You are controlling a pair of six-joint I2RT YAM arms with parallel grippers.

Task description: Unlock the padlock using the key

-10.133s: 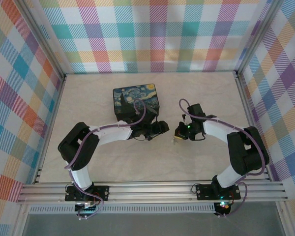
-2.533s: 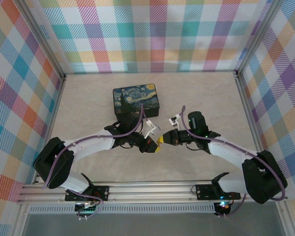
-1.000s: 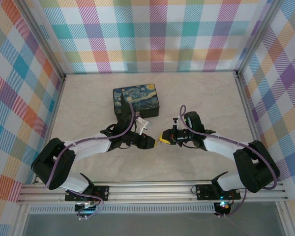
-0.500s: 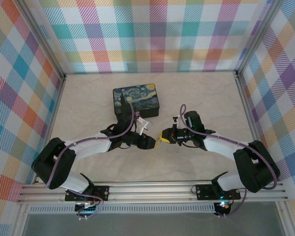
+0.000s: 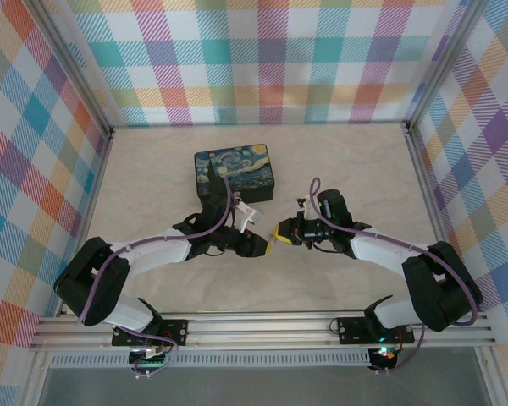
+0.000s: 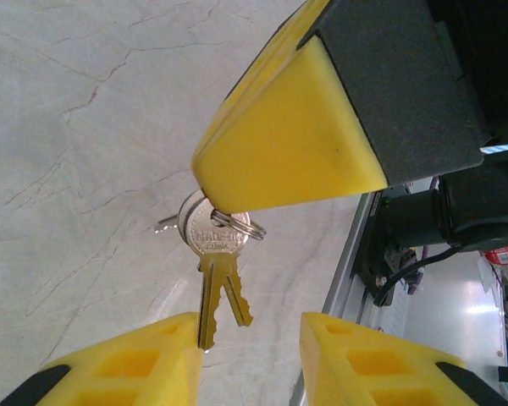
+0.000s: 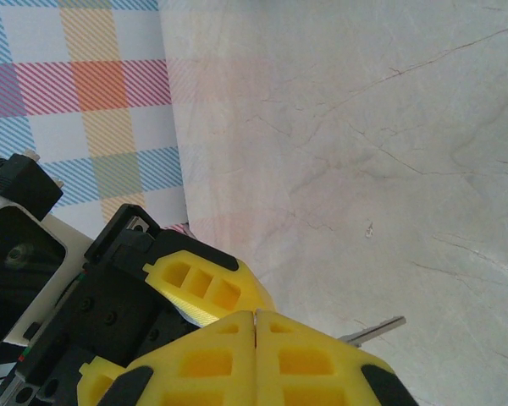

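**One last gap left: the key [image 6: 206, 304] now dips toward the left gripper [image 6: 247, 359]**

From above, a second ago we could see a sliver of table [image 5: 152, 194] between the two yellow tips. Now the right gripper [image 5: 280, 233] is holding still. Its tip is still just short of the left one's, a little in front of the painted box [image 5: 234, 172].

On the left wrist view, a right fingertip [image 6: 279, 144] comes in from above, pinched on the round head of the key. The key hangs with a second key [image 6: 235, 300] from a small ring [image 6: 239, 225]. Its blade reaches down to the left gripper's own fingers [image 6: 123, 368], just beside or touching the one on the picture's left; we cannot tell which. Those fingers stand a moderate way apart, with nothing between their tips but the blade.

On the right wrist view, the right fingers are pressed flat together. A thin metal tip [image 7: 374, 328] pokes out sideways, possibly another key of the bunch.

We judge that the key is being brought in, either to be fed into a lock or handed over. Nothing suggests a turn has been made yet.

We cannot make out the padlock. It may sit further back between the left fingers, below the picture's edge, so we cannot tell whether they grip anything. From above, the gap between the tips is in plain view, but the keys show only faintly there.
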